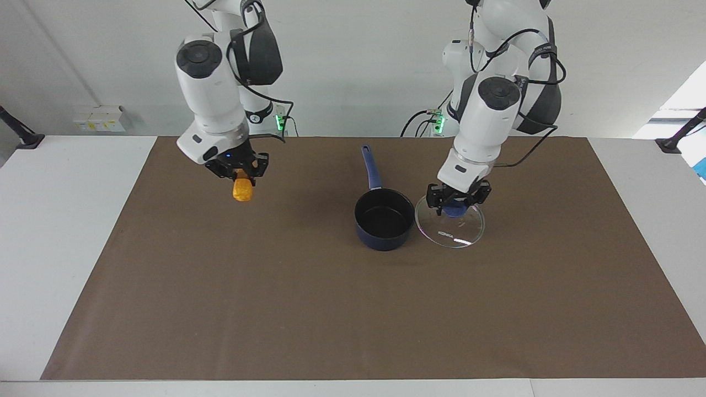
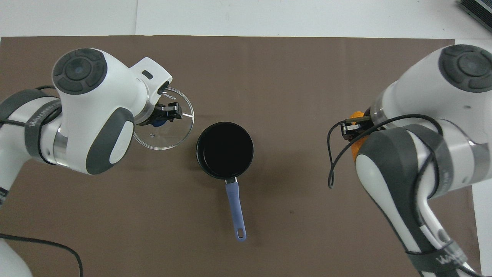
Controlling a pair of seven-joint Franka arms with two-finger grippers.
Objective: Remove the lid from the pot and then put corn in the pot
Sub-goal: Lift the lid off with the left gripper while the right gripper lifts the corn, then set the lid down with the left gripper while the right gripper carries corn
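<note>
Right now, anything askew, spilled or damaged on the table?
Nothing stands out. The pot sits upright and open on the brown mat. The left tool holds the lid by its knob beside the pot; the right tool holds the corn over the mat. No spill.

Brown mat [image 1: 353, 309] on white table [image 1: 55, 220]
</note>
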